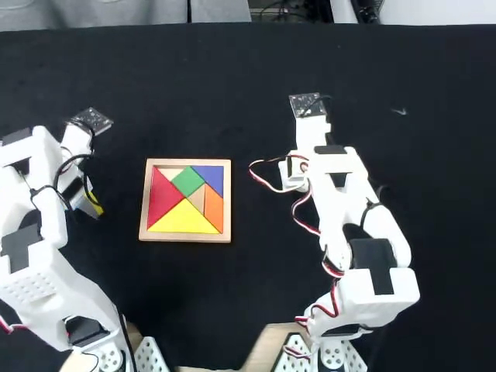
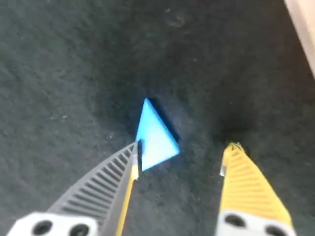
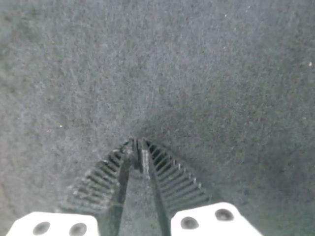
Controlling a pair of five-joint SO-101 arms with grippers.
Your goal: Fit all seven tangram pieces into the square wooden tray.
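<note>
Although the black worktop (image 1: pixel 232 77) is wide, the task's things take only a small part of it. The square wooden tray (image 1: pixel 144 201) lies in the middle, between the two arms, and coloured pieces already cover nearly all of it. A pale patch beside the orange piece (image 1: pixel 215 208) and another at the top between red and green may be the free places, but I cannot say this for sure.

The left gripper (image 2: pixel 184 147) hangs low over the cloth to the left of the tray, with its jaws spread apart. A small light blue triangle (image 2: pixel 155 135) lies flat between them and touches the tip of the grey finger (image 2: pixel 118 172). The right gripper (image 3: pixel 138 145) is clenched on nothing, to the right of the tray.

I judge that the step in hand is picking up one of the last two pieces. The next move calls for closing on the thin triangle without pushing it away, then carrying it right to the tray and turning it to fit a gap.
</note>
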